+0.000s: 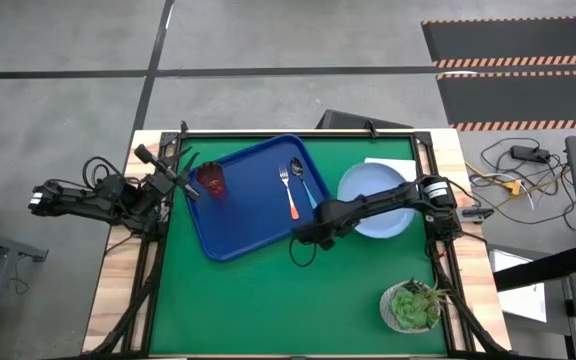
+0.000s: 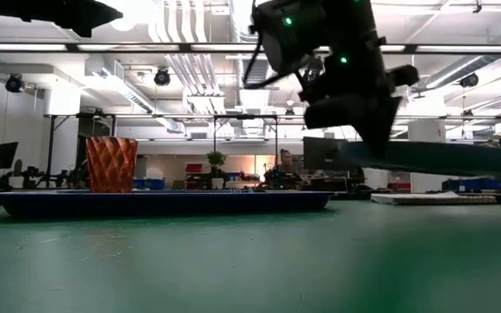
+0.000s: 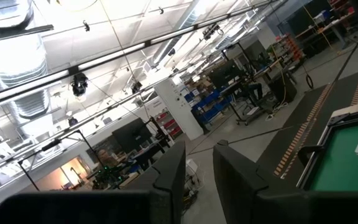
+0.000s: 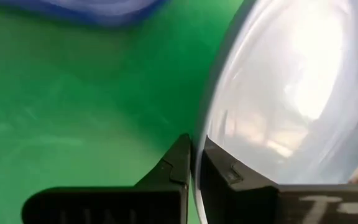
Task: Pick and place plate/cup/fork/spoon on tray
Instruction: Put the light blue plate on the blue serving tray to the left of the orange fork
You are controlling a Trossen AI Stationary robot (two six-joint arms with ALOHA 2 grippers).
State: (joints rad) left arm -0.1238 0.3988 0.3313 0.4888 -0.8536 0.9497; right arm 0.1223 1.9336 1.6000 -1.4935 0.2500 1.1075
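One tray (image 1: 253,200); one cup (image 1: 213,181); one fork (image 1: 288,192); one spoon (image 1: 303,185); one plate (image 1: 366,190); one potted plant (image 1: 413,305); one white rectangular block (image 1: 388,163), partly hidden; two dark arms, each ending in one pincer, left (image 1: 190,172) and right (image 1: 301,237); one green desk (image 1: 268,300).

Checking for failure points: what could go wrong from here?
The right gripper pinches the round light-blue plate by its thin rim only; it could slip or tilt. The dark-blue rectangular plastic tray already carries the orange-handled fork, blue-handled spoon and red-brown tumbler, so the plate may land on them.
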